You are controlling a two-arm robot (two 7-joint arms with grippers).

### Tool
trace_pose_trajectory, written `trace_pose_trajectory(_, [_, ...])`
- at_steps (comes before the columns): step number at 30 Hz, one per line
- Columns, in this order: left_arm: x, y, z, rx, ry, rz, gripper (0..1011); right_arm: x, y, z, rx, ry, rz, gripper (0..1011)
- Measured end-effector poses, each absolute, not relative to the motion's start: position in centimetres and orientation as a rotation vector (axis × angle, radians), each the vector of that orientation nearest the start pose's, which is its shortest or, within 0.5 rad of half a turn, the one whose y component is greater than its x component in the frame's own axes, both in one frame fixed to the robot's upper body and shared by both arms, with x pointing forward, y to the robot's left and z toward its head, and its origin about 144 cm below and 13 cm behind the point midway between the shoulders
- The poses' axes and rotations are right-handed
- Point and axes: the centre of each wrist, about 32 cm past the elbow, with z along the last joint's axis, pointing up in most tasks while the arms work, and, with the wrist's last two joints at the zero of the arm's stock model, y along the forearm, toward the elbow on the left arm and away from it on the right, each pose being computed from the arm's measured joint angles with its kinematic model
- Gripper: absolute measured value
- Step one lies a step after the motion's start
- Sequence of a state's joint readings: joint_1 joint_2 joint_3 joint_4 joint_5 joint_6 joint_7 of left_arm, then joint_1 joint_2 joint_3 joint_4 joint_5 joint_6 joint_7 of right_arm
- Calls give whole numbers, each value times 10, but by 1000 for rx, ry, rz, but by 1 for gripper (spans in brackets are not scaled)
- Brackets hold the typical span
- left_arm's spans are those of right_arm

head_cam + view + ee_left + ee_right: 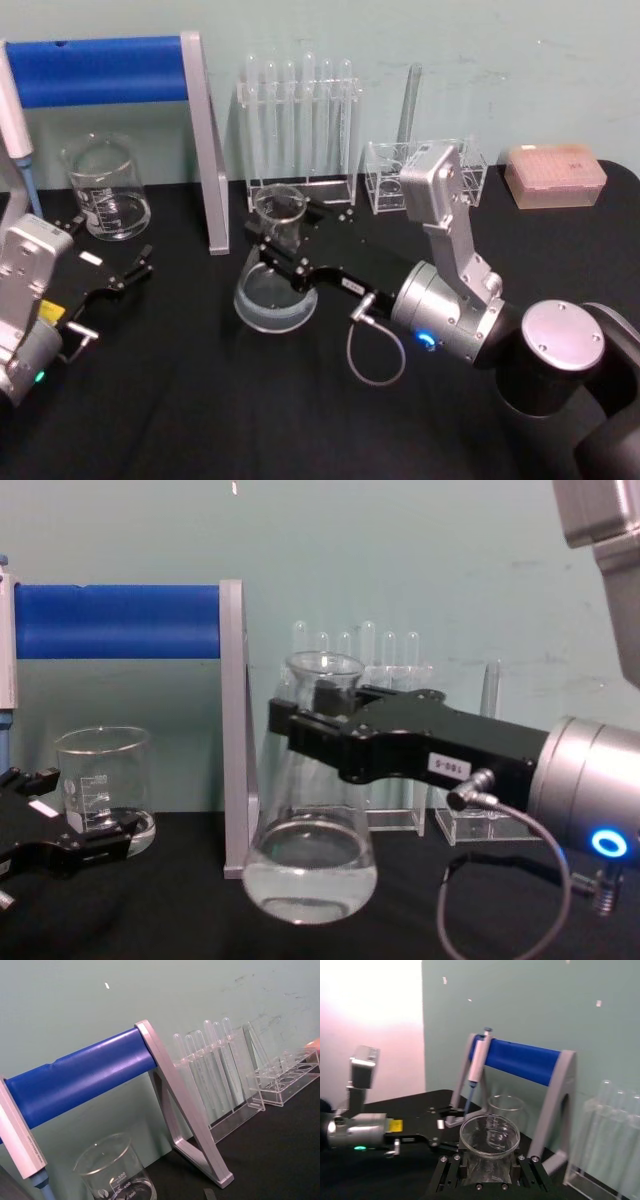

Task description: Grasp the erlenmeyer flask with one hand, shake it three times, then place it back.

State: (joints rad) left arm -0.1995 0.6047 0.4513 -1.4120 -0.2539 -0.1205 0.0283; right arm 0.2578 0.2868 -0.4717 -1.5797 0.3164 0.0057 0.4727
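The right gripper (pixel 283 243), reaching toward ten o'clock, pinches the upright flask (pixel 272 297) by its neck, base seemingly clear of the table (pixel 200 400); the left gripper (pixel 110 245) idles spread at nine o'clock.

head view looks steeply down from above; the stand (pixel 100 68) sits at 11 o'clock, the flask (pixel 272 300) at centre. chest view is low, close, side-on to the flask. both wrist views face the stand, the right over the flask's rim.

A lab: a test-tube rack (pixel 298 125) upper centre, a glass beaker (pixel 105 190) and pipette (pixel 14 110) upper left, probably a tip box (pixel 555 175) upper right.
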Motion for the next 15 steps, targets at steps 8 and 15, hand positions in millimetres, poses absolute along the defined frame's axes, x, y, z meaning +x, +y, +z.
trace_pose_trajectory(8, [489,310,1140,304,-285,1248,1001,492,-160,1200,43,-112,-563,450])
trace_pose_trajectory(15, [489,310,1140,304,-285,1248,1001,490,-159,1200,49,-114,-522,450])
